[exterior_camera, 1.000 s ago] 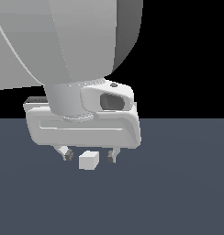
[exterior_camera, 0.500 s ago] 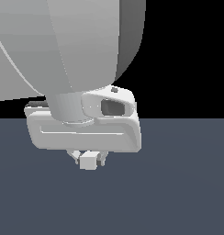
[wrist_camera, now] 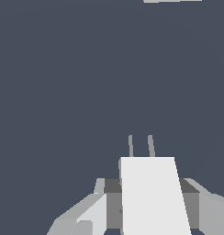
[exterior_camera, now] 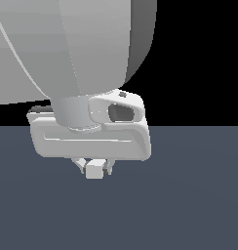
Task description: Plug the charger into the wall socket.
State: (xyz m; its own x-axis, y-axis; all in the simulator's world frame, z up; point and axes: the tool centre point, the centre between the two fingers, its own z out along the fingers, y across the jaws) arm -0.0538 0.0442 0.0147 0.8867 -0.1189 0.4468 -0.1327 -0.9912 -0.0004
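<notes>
Exterior view puts the gripper [exterior_camera: 95, 166] low over the dark surface [exterior_camera: 189, 205], its broad pale hand body hiding most of the fingers, with the charger [exterior_camera: 94, 170] caught between the two short fingertips just under it. Whether the block sits on the surface or hangs a little above it cannot be told from this angle. Wrist view is plainer: the charger [wrist_camera: 153, 195] fills the near field as a white block, a finger [wrist_camera: 88, 218] pressed against each flank, so the gripper is clamped on it. Two thin grey prongs [wrist_camera: 140, 146] stick out of the block's far face, pointing away from the camera. A pale strip at the far edge of the wrist view may be the foot of the wall socket [wrist_camera: 171, 1], well apart from the charger; its holes are out of view, so I cannot confirm this.

Judging from these pictures, the grasp is made and the carry to the socket lies ahead. The risks:
- the block is smooth and held only by its flanks, so a quick swing could let it twist in the grip and leave the prongs skewed
- prongs meeting the plate off the holes would jam against it and push the charger back through the fingers
- the socket being barely visible, alignment must wait for a closer look
</notes>
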